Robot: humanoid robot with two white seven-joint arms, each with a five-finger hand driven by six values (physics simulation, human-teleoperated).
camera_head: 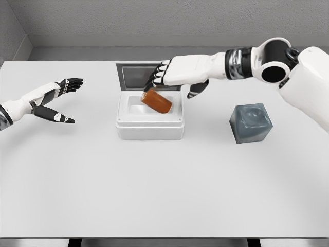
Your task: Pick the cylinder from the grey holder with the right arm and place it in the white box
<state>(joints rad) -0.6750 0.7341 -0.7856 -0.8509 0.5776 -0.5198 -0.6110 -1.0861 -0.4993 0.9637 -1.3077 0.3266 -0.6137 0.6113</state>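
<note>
A: Start with the big things. What do you have in front of you?

B: You have the white bench [164, 195] filling the view. Near its middle sits the white box [149, 123], lid tipped up behind it. Off to your right, well apart from the box, is the grey holder [251, 122], and its socket looks empty.

A: And the arms?

B: Your right robot hand [167, 77] reaches across from the right and hangs over the box's back edge. Its fingers point down and have let go of the top end of the orange-brown cylinder [156, 102]. Your left robot hand [55, 100] rests at the far left of the bench, fingers spread, holding nothing.

A: Where exactly is the cylinder?

B: It is tilted, its lower end pointing right, over the box's open cavity. Whether it touches the floor of the box, you cannot tell from here.

A: How will it handle?

B: Judge it stiff and fairly light, with a smooth side that could slip or roll. You no longer hold it, so it can drop into the box. A grip round the middle would be steadier; as things are, the fingers have already let it go, and it may tumble against the box wall.
</note>
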